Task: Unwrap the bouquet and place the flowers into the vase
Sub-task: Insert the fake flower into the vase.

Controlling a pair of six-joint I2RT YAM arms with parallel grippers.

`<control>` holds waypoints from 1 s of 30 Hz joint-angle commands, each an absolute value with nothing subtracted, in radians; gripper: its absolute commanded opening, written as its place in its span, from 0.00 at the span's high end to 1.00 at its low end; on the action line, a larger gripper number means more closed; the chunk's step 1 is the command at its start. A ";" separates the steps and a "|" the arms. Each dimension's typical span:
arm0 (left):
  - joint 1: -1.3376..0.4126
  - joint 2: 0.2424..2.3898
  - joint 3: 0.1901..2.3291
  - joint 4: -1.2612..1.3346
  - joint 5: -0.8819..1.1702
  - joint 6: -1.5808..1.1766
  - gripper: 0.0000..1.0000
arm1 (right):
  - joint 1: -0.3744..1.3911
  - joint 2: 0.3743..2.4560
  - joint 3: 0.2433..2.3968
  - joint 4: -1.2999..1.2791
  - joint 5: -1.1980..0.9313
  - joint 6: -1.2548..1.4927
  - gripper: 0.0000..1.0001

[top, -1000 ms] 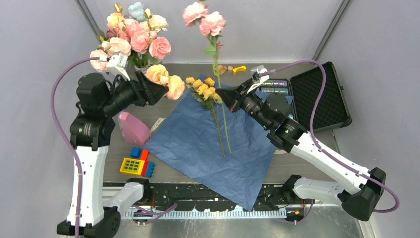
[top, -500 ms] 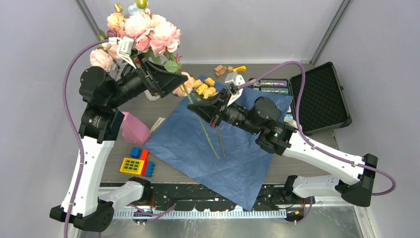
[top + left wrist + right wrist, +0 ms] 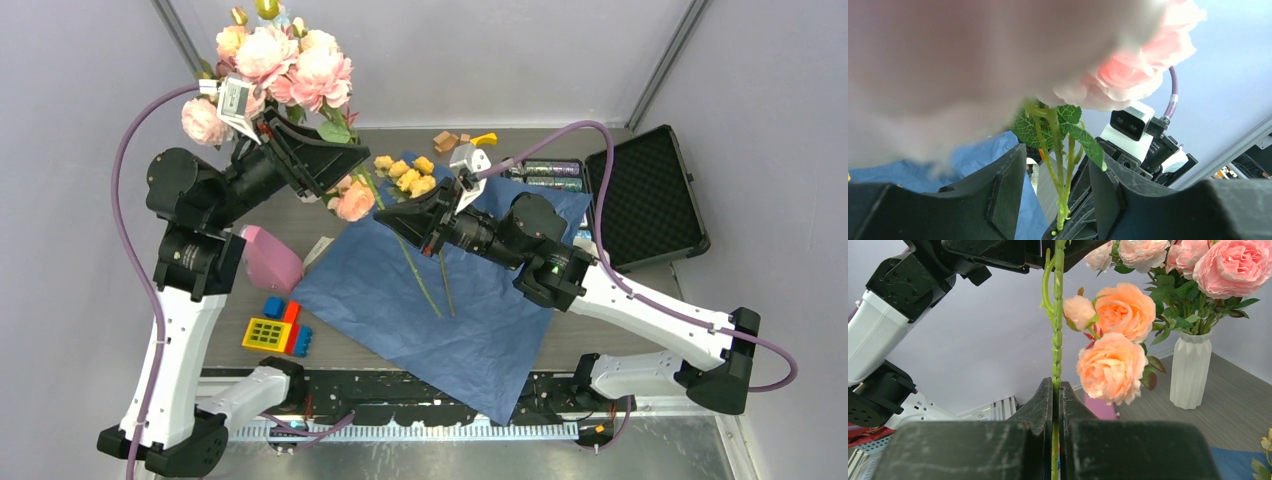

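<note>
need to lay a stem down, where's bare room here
Bare: the blue paper's near half, below the loose stems, and the table between it and the toy blocks. Crowded: back left, around left gripper, right gripper, held stem and vase.

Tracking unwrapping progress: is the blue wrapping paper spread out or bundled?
Spread out: the blue paper lies open and flat, yellow flowers loose on it.

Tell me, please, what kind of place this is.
Probably a robot test cell, not a shop: plain grey walls enclose the table, the left arm and right arm are bolted at its near edge, and toy blocks and an open black case lie about.
</note>
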State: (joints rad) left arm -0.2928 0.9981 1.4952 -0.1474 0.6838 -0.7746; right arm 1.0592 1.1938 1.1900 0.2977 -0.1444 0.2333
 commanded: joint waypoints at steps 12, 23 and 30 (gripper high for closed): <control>-0.295 0.996 1.592 -0.193 0.671 -0.689 1.00 | 1.068 1.185 1.245 0.282 -0.154 0.211 0.97; -0.294 1.077 1.990 -0.693 0.568 -0.416 1.00 | 1.068 1.090 1.170 0.264 0.036 0.190 0.21; -0.295 1.153 2.246 -1.061 0.336 -0.159 1.00 | 1.066 1.023 1.139 0.200 0.287 0.133 0.10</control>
State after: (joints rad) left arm -0.2947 1.1198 2.1593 -0.8181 0.4988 -0.3378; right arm 1.0649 1.0706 1.1561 0.2153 0.1001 0.1818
